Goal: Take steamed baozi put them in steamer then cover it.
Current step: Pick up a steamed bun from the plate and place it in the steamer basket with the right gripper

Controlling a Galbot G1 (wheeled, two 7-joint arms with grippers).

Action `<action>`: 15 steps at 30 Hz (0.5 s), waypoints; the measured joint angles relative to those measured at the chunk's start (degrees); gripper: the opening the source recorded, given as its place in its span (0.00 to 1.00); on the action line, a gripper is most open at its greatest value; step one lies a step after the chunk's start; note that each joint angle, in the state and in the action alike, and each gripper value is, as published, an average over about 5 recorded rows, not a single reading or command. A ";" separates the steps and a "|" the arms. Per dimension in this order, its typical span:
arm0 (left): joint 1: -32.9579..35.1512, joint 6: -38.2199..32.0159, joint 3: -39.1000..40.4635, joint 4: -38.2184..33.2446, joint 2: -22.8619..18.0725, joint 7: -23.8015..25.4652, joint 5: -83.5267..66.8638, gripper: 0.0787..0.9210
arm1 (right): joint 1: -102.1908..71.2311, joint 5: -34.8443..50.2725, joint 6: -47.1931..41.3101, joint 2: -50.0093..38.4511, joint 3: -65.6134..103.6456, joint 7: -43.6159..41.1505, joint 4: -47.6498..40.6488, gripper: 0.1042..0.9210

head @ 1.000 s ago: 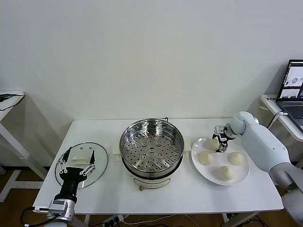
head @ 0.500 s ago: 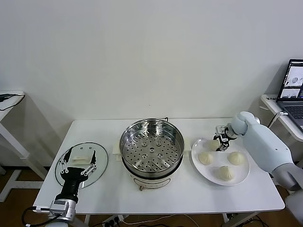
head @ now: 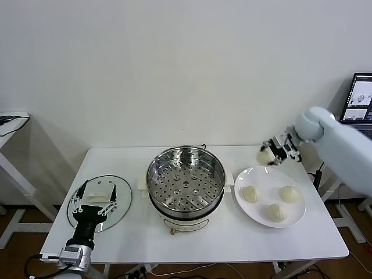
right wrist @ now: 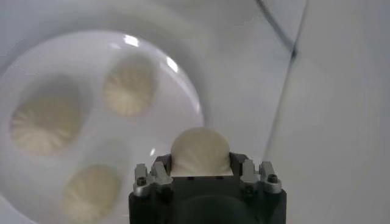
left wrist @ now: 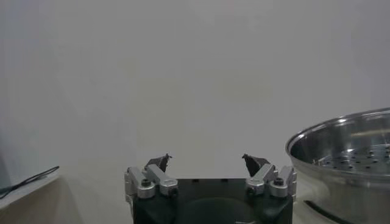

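Note:
My right gripper (head: pixel 269 154) is shut on one cream-white baozi (head: pixel 265 157) and holds it in the air above the far edge of the white plate (head: pixel 297 219). In the right wrist view the held baozi (right wrist: pixel 200 152) sits between the fingers. Three baozi (head: pixel 253 194) lie on the plate below. The steel steamer (head: pixel 186 179) stands open at the table's middle on its white pot base. The glass cover (head: pixel 119 210) with a white handle lies flat at the left. My left gripper (head: pixel 94 203) is open, high above the cover.
A laptop (head: pixel 361 99) stands on a side table at the far right. Another side table (head: pixel 13 119) stands at the far left. The white table's front edge (head: pixel 192 254) runs below the steamer.
My right gripper has lifted one baozi off the plate and risen up and back. Three baozi stay on the plate. The left arm has not moved.

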 measured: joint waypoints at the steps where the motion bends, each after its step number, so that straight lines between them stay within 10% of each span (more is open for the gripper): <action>1: 0.07 0.00 -0.14 -0.05 0.06 0.03 0.00 0.88 | 2.14 0.62 0.89 0.13 -1.80 -0.02 1.56 0.67; 15: 0.37 0.25 -1.71 -0.44 0.86 0.23 -0.11 0.88 | 17.94 3.24 12.41 10.45 -18.78 3.49 10.24 0.67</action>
